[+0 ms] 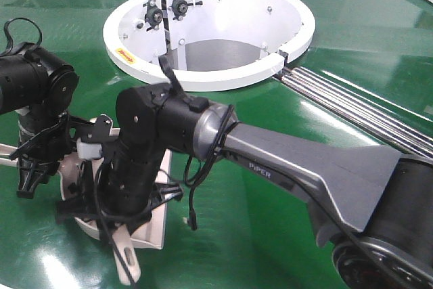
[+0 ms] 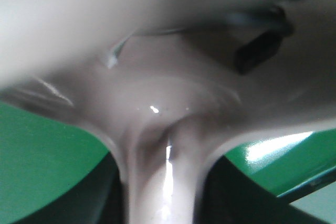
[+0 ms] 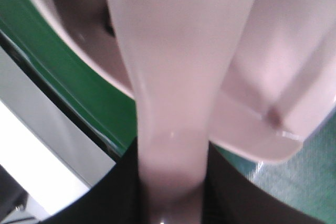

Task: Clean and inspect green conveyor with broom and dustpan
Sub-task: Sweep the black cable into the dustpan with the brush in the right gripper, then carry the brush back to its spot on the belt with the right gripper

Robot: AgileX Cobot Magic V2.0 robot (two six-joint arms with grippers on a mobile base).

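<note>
Front view: both arms crouch low on the green conveyor (image 1: 270,167), over the dustpan (image 1: 154,225) and broom (image 1: 126,267).

Left wrist view: the left pincer (image 2: 164,203) is closed around the dustpan's narrow handle.

Right wrist view: the right pincer (image 3: 170,198) is closed on the broom, which lies above the dustpan.

Black jointed arms (image 1: 159,126), a grey link (image 1: 318,170) marked PIPER, loose black cables (image 1: 191,197).

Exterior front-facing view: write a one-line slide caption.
Broom and dustpan held low on the green conveyor, near its white hub ring.
</note>
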